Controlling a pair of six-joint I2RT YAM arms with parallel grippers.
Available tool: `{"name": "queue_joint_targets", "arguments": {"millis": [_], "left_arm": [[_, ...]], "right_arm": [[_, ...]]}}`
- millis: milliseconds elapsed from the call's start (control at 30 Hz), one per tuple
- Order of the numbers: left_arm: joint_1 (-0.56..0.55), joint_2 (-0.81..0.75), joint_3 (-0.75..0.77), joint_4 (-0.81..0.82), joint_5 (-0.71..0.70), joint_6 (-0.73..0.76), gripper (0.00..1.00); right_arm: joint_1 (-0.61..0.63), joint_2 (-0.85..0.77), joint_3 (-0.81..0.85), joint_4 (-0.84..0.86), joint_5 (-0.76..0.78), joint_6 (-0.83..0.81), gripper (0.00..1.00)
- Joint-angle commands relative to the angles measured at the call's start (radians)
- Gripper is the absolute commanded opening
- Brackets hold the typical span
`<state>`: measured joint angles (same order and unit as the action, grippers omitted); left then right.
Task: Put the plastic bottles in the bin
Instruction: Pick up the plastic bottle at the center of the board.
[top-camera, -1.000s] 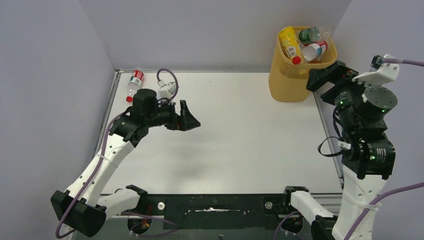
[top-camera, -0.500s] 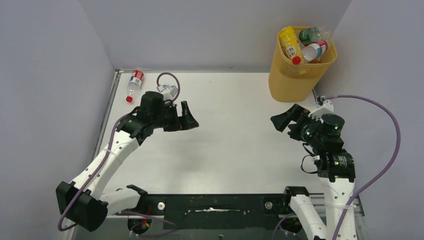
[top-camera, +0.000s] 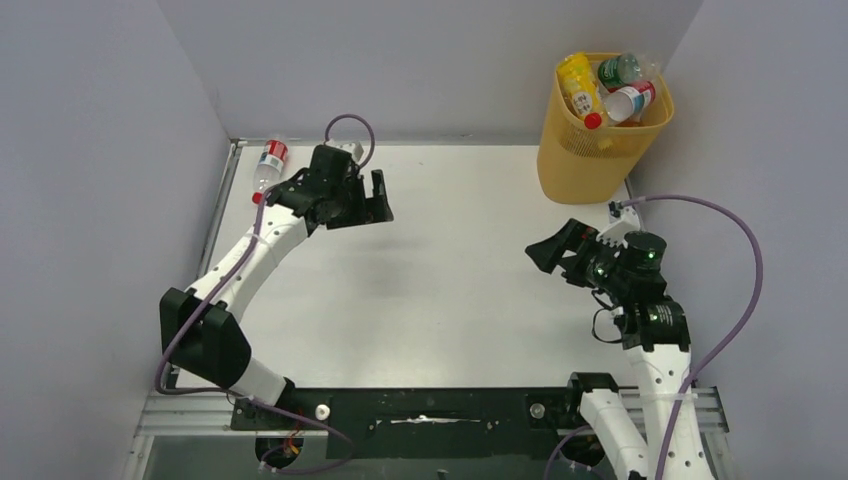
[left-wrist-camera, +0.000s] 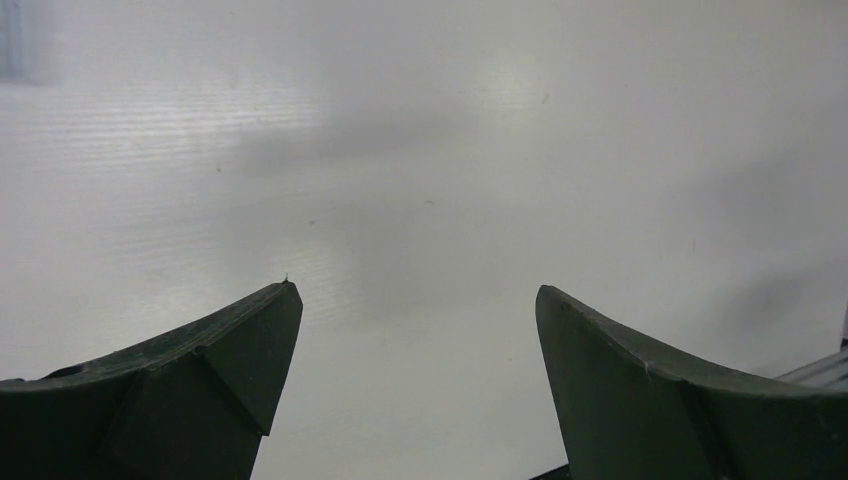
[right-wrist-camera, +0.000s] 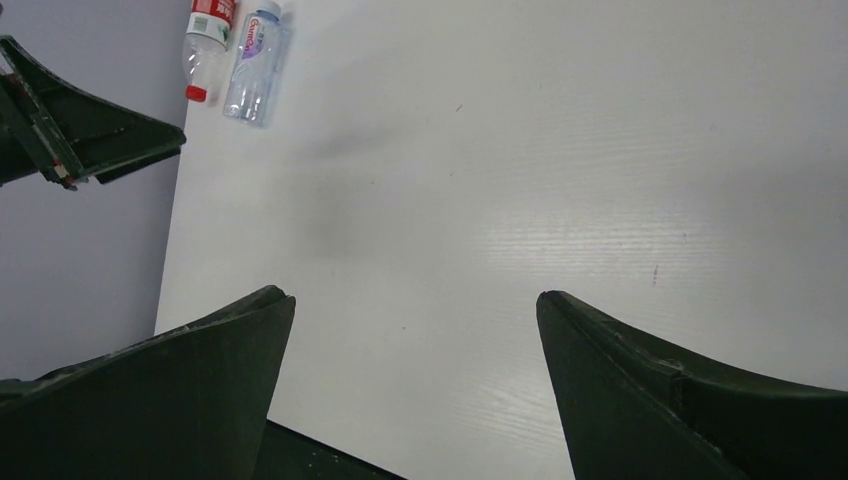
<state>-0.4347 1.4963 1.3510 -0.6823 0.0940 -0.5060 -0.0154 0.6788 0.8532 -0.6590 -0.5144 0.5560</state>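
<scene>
**Two bottles at the far corner, bin already heaped**

The white table (top-camera: 470, 290) is bare across its middle. At its far right corner stands the yellow-orange bin (top-camera: 580, 170), filled past its rim: a yellow bottle (top-camera: 580, 88), a green bottle (top-camera: 620, 70) and a red-capped clear bottle (top-camera: 630, 102) stick out above the edge.

The left gripper (top-camera: 378, 200) is stretched toward the far left, jaws spread wide with nothing between them; its wrist view shows mostly bare tabletop, with the end of a clear bottle at the top left edge. The right gripper (top-camera: 550, 250) hangs over the right side of the table, well short of the bin, equally released and empty.

What seems left to do lies in the far left corner. There a red-labelled bottle (top-camera: 268, 165) lies on its side against the left wall (top-camera: 150, 150). Just beside it, in the right wrist view, lies a blue-labelled clear bottle (right-wrist-camera: 255, 65). Whether the two touch I cannot tell.

Likely trouble:
- A finger coming down between the pair would probably nudge one aside. Both are round and on their sides, so it could roll out of the grasp.
- The bottle nearest the wall leaves little room for an outer finger, which may strike the wall or the table edge.
- Thin clear plastic may buckle and slip under a hard squeeze.
- With the bin so full, a bottle dropped on the heap could bounce or slide back out.
</scene>
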Motion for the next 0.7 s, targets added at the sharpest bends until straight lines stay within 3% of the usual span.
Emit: {"name": "queue_joint_targets", "arguments": {"millis": [0,300,667], "left_arm": [[0.062,0.054,0.114,-0.02,-0.102,0.064,0.89],[0.237,0.193,0.234,0.035,-0.144,0.141,0.89],[0.309,0.386,0.323,0.084,-0.271,0.261,0.88]], "right_arm": [[0.01,0.05,0.013,0.104,-0.035,-0.034,0.98],[0.052,0.178,0.06,0.166,-0.056,-0.023,0.98],[0.154,0.238,0.116,0.152,0.017,-0.043,0.98]]}}
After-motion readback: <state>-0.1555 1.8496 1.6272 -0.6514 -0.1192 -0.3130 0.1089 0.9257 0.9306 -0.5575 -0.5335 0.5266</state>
